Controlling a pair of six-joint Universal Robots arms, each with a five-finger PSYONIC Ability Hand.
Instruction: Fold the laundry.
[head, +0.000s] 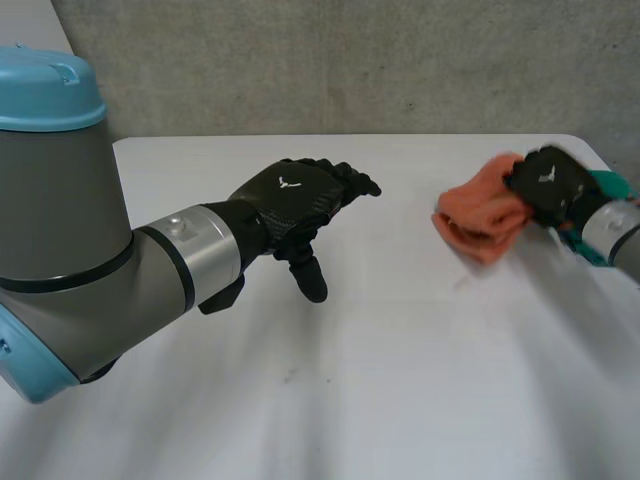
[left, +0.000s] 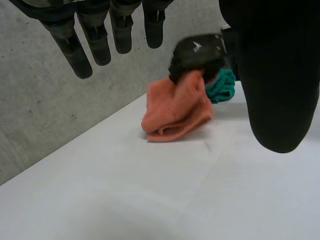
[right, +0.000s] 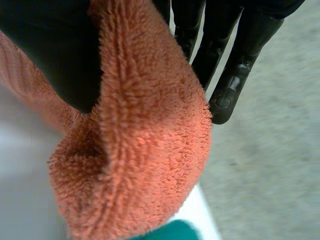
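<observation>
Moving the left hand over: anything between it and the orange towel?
No. The head view shows bare white table between the left hand and the orange towel.

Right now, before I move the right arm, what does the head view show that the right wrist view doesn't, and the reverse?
Head view: the open left hand hovering above the white table, apart from the laundry. Right wrist view: the fluffy orange terry towel pinched between the right hand's thumb and fingers. Both: that towel, the right hand on it, and a teal cloth beside it.
</observation>
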